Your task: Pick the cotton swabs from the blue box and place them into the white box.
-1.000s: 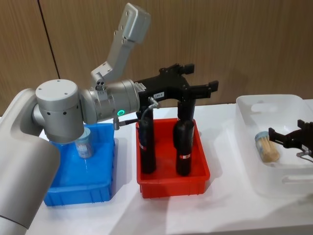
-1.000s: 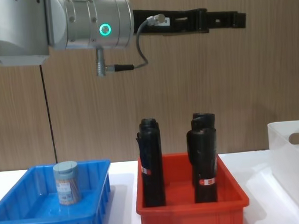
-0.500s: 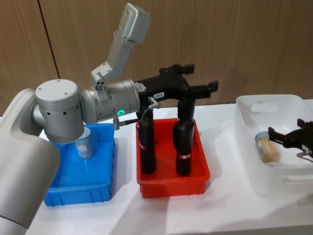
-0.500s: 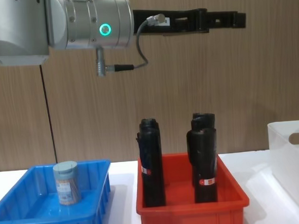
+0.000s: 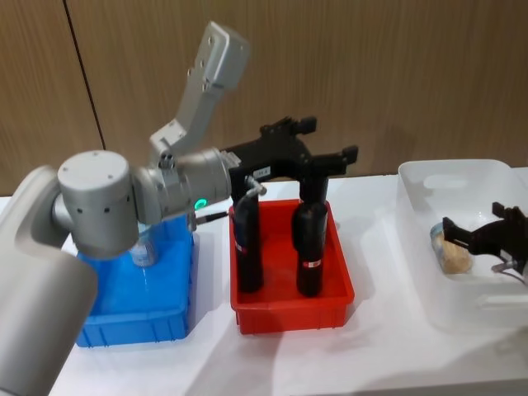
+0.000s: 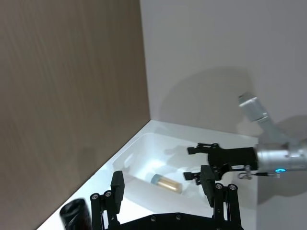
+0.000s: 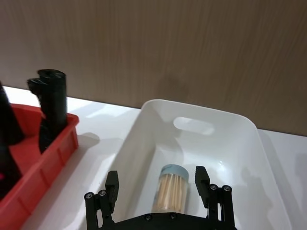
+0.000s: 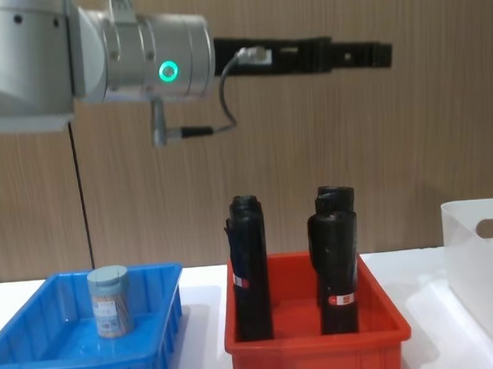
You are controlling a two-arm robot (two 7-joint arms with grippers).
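Note:
One cotton swabs jar with a pale blue lid stands upright in the blue box. Another cotton swabs jar lies on its side in the white box. My right gripper hovers open just above that lying jar, holding nothing. High over the red bin, my left gripper is open and holds nothing.
Between the two boxes sits a red bin holding tall black tubes. A wood-panel wall runs behind the white table.
My left arm has swung a little, shifting its open gripper slightly left over the red bin. The right gripper edged slightly over the lying jar. Both jars stay put.

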